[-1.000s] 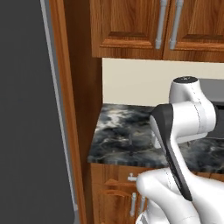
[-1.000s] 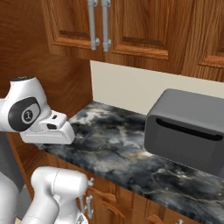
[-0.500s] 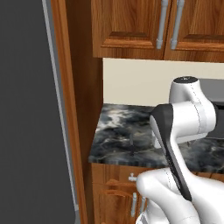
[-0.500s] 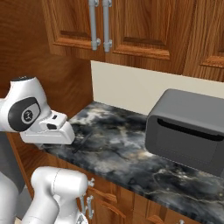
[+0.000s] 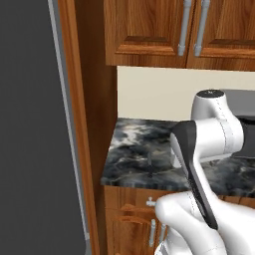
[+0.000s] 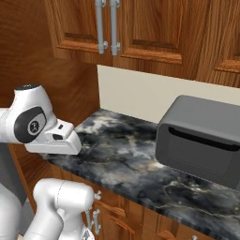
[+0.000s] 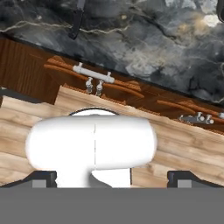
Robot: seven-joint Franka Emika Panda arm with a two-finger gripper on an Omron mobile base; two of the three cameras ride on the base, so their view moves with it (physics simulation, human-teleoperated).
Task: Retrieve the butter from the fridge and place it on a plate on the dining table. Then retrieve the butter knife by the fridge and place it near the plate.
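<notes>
Evidently the butter knife (image 6: 89,151) was the thing within reach: a slim dark piece lying flat on the marbled wall bench (image 6: 140,164), near its front edge and toward the end that met the wood side panel (image 5: 74,124) of the fridge (image 5: 30,124). In the hand view the knife (image 7: 78,17) lay far up the frame, well apart from the fingers (image 7: 43,176), with the drawer fronts and their handles (image 7: 94,74) between.

To do this step well, I judged, the hand ought to rise above the bench edge first, then come down over the knife from above. The fingers would need turning across the blade's narrow width, not along its length. A thing so thin and flat would give little to pinch, so the tips should reach right down to the marble before closing. The dark grey oven box (image 6: 201,140) stood further along the bench, well clear of the knife.

The fingers stood spread as wide as they went, one tip at each lower corner of the hand view. They held nothing and touched nothing.
</notes>
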